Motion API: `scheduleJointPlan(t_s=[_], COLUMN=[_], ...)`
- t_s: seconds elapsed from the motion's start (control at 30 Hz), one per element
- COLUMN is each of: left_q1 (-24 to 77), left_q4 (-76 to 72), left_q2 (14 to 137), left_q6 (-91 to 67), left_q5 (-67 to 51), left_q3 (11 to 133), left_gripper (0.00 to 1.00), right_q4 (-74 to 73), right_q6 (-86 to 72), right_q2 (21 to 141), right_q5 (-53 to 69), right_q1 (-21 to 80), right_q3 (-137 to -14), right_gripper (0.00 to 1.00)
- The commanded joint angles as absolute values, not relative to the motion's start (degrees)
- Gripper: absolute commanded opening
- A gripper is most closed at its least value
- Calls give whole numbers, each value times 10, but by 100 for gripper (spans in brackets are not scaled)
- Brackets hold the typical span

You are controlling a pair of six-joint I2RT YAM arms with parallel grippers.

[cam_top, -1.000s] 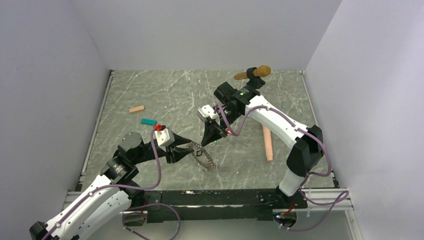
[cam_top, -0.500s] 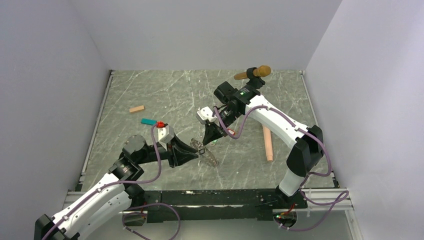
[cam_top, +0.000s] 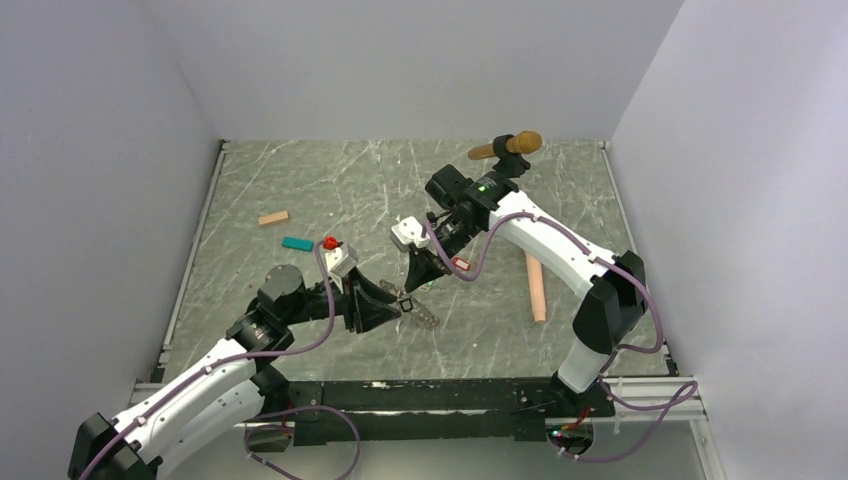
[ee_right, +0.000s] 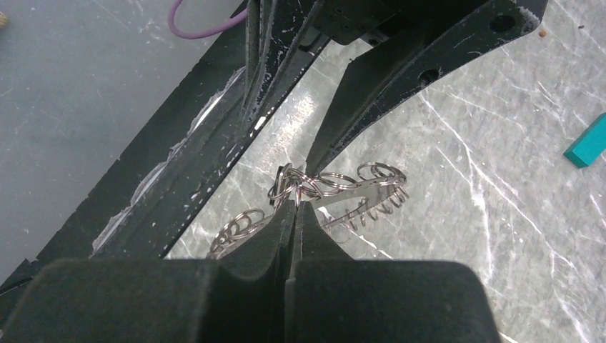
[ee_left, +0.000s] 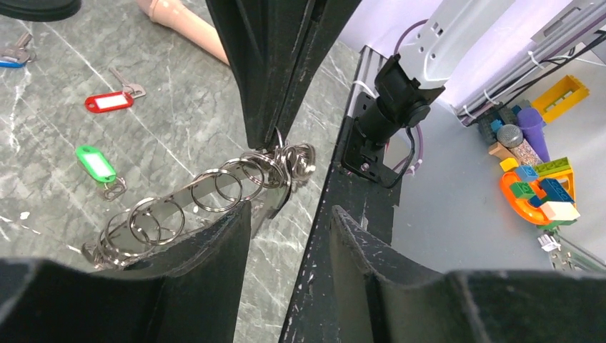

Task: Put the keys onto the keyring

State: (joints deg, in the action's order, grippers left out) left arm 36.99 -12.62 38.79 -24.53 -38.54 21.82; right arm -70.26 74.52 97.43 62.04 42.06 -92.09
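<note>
the keyring [ee_left: 214, 191] is at mid table, between the two grippers, near the front edge. whether it touches the table [cam_top: 330, 190] i cannot tell. it's seen nearly edge-on. its long axis runs slantwise in the left wrist view, low end toward the green-tagged key [ee_left: 96, 164], high end up at the right gripper's tips. the small split loops are strung along it.

the right gripper [ee_right: 294, 204] has its fingers pressed together, pinching the loop cluster at that high end. the left gripper [ee_left: 289, 223] has its jaws apart, and the ring lies along one finger's tip. nothing is clamped between them.

the green-tagged key and the red-tagged key [ee_left: 108, 101] lie loose on the table beyond the ring, none threaded on.

step looks like steadying the ring between the arms, before any key goes on. next, probably: the left gripper closes on the ring's body so the right gripper can let go and fetch a key. that needs a firm hold, since the loops are thin.
</note>
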Motion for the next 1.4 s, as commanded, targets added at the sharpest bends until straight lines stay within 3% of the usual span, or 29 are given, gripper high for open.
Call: scheduleJointPlan(t_s=[0.0, 0.4, 0.47, 0.6, 0.67, 0.87, 1.13, 1.27, 1.37], left_q1=[372, 391, 392, 391, 392, 398, 406, 409, 408], left_q4=[-133, -147, -155, -172, -177, -179, -256, -256, -236], left_q2=[395, 428, 432, 447, 454, 446, 436, 439, 444], left_q6=[-243, -245, -246, -249, -252, -253, -285, -283, -271], left_q5=[-370, -339, -339, -357, -361, -342, -353, -360, -369], left_q3=[222, 218, 219, 223, 224, 222, 191, 191, 202], left_gripper=[49, 49, 46, 29, 27, 42, 47, 35, 14], right_q4=[-700, -679, -679, -676, -676, -668, -644, -636, -634], right_q6=[753, 713, 713, 712, 711, 701, 668, 654, 651], right_q2=[960, 965, 965, 965, 965, 966, 969, 969, 969], right_q5=[651, 655, 655, 655, 655, 655, 653, 653, 652], right_q1=[423, 424, 425, 426, 426, 426, 426, 426, 426], right_q3=[-948, -950, -948, -944, -944, -940, -938, -937, -935], right_gripper=[0, 0, 0, 0, 0, 0, 0, 0, 0])
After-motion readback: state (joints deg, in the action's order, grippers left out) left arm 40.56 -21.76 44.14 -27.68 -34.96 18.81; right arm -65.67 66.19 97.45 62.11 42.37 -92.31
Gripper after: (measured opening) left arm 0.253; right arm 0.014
